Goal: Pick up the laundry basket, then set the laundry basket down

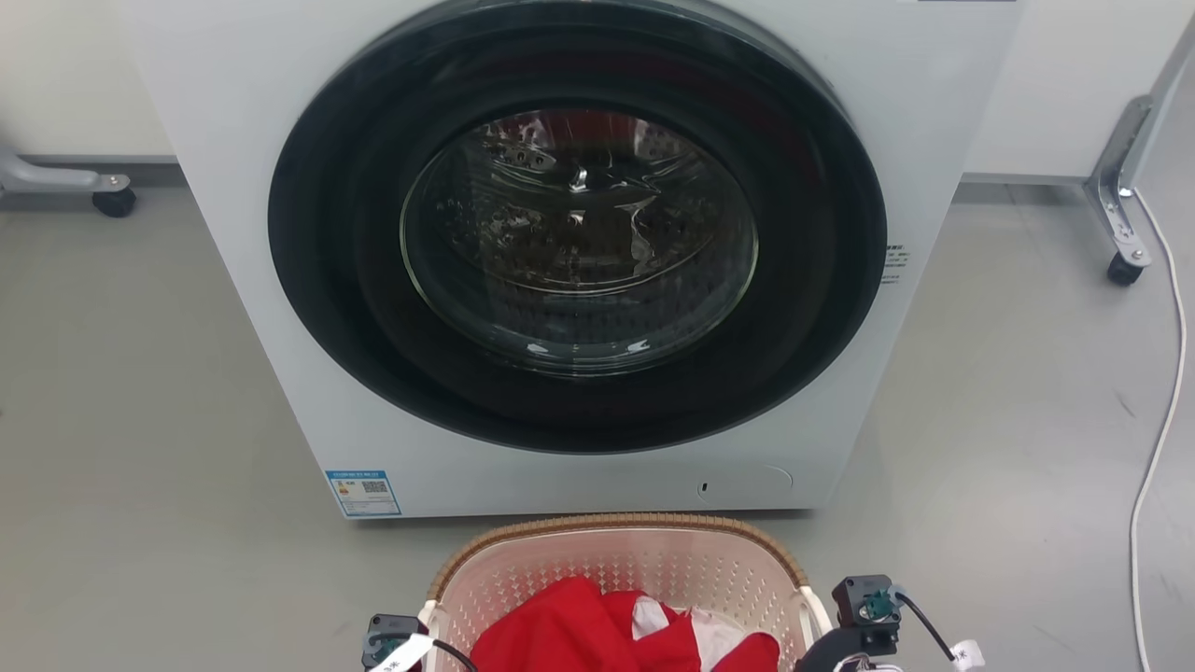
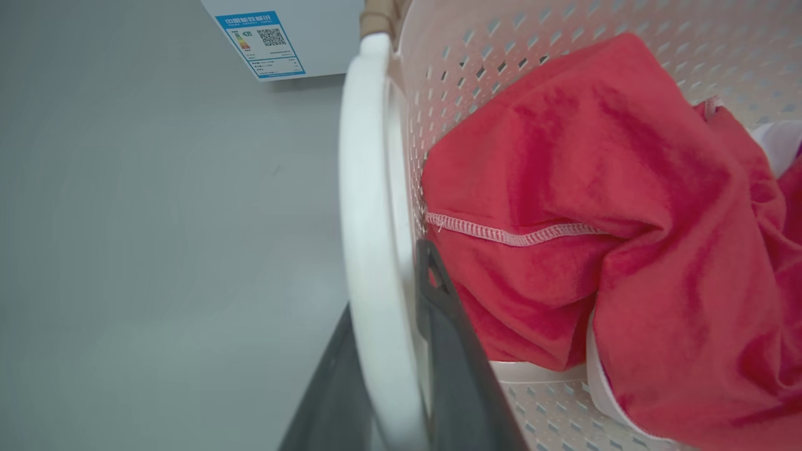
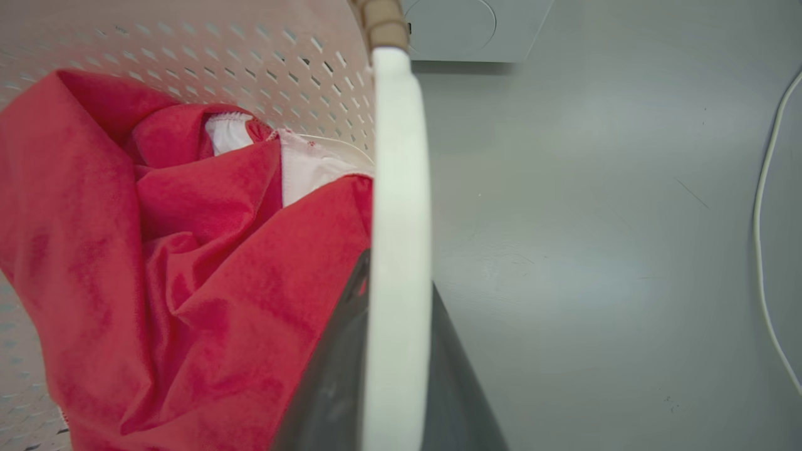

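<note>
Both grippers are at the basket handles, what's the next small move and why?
Probably a short, level lowering with both arms together: the left gripper and right gripper each have jaws closed around a white handle of the laundry basket, and red clothes lie loose inside.

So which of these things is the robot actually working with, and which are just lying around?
Part of the job:
- laundry basket
- left claw, closed around its left handle
- right claw, closed around its right handle

Just lying about:
- washing machine
- red clothes, inside the basket
- white cable on the floor
</note>
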Robot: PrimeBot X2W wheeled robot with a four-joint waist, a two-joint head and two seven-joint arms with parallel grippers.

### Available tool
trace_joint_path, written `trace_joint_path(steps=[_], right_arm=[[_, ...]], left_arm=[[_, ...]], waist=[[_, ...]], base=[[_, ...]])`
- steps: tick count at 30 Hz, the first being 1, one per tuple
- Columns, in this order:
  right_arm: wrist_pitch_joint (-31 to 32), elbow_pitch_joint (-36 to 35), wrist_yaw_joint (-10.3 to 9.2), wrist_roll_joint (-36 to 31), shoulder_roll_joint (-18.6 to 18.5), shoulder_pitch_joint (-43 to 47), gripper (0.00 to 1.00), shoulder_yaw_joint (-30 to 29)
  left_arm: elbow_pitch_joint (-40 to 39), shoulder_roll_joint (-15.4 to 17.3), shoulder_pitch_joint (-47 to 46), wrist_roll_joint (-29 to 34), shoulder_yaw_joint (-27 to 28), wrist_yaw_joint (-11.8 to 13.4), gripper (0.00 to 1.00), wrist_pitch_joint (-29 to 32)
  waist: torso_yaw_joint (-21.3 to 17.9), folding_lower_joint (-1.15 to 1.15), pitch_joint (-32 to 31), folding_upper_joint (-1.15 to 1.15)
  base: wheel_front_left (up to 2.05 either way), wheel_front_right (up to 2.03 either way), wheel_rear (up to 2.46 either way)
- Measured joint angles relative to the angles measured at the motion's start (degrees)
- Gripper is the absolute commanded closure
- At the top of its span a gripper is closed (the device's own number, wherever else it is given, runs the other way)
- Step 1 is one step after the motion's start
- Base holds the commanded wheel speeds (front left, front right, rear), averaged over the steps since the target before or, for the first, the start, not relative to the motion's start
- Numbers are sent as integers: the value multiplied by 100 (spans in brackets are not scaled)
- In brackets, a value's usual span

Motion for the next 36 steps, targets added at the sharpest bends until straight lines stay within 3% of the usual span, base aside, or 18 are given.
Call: trace_joint_path(steps=[20,36], right_arm=[[-136,87,0,-81,0,-1152,100,51],[-366,300,9,-182,-2,-1859,100,33]], left_arm=[[49,44,-948,0,168,44,100,-286],[25,11,-1582,-5,298,102,100,-537]], waist=[[-54,1,1093,0],[-42,1,2425,1]], base=[[0,0,0],[0,0,0]])
